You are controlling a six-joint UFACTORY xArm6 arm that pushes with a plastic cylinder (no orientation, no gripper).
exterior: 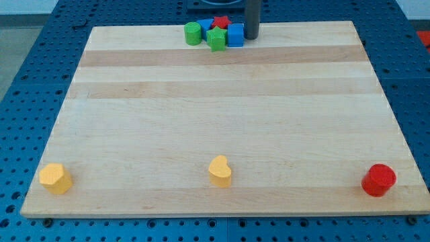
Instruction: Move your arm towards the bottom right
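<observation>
1. My tip sits at the view's top edge of the wooden board, bare rod, clamps nothing, touching or just beside the blue cube.
2. Cluster to its left: red star, green star, green cylinder, another blue block.
3. Bottom right holds a red cylinder, well apart from my tip.
4. Yellow heart bottom centre, yellow block bottom left.
</observation>
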